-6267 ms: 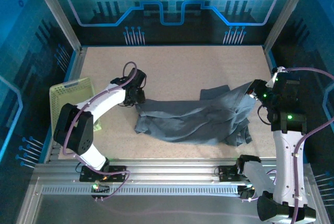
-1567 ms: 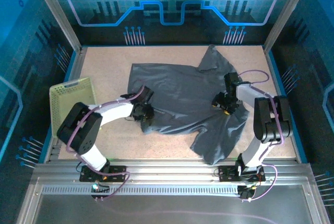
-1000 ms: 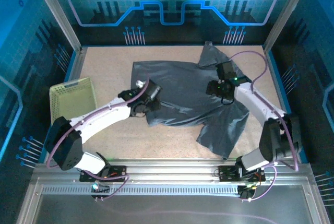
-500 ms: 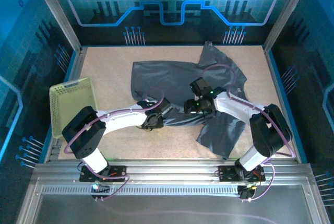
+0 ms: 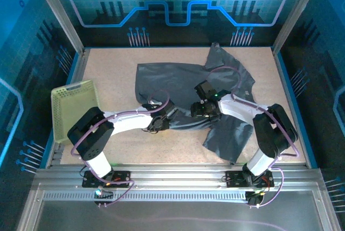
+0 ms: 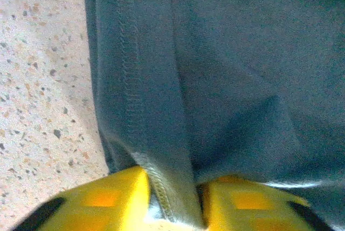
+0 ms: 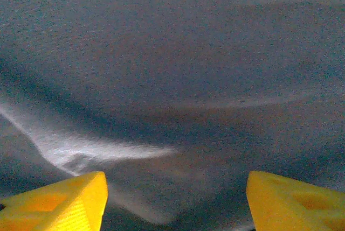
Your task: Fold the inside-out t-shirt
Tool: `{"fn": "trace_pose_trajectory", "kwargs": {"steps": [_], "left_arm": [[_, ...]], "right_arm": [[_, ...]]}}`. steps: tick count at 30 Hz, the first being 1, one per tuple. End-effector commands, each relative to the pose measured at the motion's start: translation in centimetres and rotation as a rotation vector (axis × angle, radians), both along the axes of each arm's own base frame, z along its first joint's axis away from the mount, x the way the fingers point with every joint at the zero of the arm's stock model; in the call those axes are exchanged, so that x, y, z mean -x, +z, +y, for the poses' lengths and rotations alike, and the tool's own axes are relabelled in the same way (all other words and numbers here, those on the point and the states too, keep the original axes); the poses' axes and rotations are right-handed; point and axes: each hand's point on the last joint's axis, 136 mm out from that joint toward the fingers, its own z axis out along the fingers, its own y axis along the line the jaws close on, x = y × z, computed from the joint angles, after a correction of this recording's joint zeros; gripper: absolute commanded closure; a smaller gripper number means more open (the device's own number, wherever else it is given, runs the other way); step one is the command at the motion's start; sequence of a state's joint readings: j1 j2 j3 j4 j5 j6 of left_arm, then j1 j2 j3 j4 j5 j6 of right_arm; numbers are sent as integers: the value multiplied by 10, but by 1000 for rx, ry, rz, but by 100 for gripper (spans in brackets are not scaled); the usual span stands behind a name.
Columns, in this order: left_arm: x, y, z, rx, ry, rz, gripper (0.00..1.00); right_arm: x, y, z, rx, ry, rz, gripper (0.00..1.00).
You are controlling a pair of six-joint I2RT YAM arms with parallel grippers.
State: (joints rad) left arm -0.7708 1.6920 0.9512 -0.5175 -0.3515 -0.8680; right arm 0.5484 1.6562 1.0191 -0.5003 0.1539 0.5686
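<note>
The inside-out t-shirt (image 5: 167,80) lies spread, dark slate-grey, across the middle and back of the table, with one flap (image 5: 229,134) reaching toward the near right. My left gripper (image 5: 166,119) sits at the shirt's near edge. In the left wrist view it (image 6: 175,190) is closing on a stitched hem fold (image 6: 161,134) that fills the gap between its yellow fingers (image 6: 108,198). My right gripper (image 5: 195,110) hovers just to the right of it, low over the cloth. In the right wrist view it (image 7: 175,185) is open, with only flat fabric (image 7: 178,69) between its wide-set fingers (image 7: 64,198).
A pale yellow-green mesh basket (image 5: 75,102) stands at the left edge of the table. Bare speckled tabletop (image 5: 108,64) shows left of the shirt and along the near edge (image 5: 161,147). The frame posts and side walls bound the table.
Both grippers have come together at the shirt's near middle edge, the left moving right and nearer, the right moving left. The left gripper's fingers have narrowed onto the hem.
</note>
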Motion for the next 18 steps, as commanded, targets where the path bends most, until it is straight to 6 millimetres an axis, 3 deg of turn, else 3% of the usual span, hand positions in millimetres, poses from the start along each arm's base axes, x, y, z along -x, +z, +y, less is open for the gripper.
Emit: {"fn": "trace_pose_trajectory", "kwargs": {"steps": [1, 9, 14, 18], "left_arm": [[5, 2, 18, -55, 1, -9, 78], [24, 25, 29, 10, -81, -67, 93], [36, 54, 48, 30, -128, -158, 95], [34, 84, 67, 77, -108, -258, 95]], "right_arm": [[-5, -9, -23, 76, -98, 29, 31], [-16, -30, -64, 129, -252, 120, 33], [-24, -37, -78, 141, -304, 145, 35], [-29, -35, -95, 147, -362, 132, 36]]}}
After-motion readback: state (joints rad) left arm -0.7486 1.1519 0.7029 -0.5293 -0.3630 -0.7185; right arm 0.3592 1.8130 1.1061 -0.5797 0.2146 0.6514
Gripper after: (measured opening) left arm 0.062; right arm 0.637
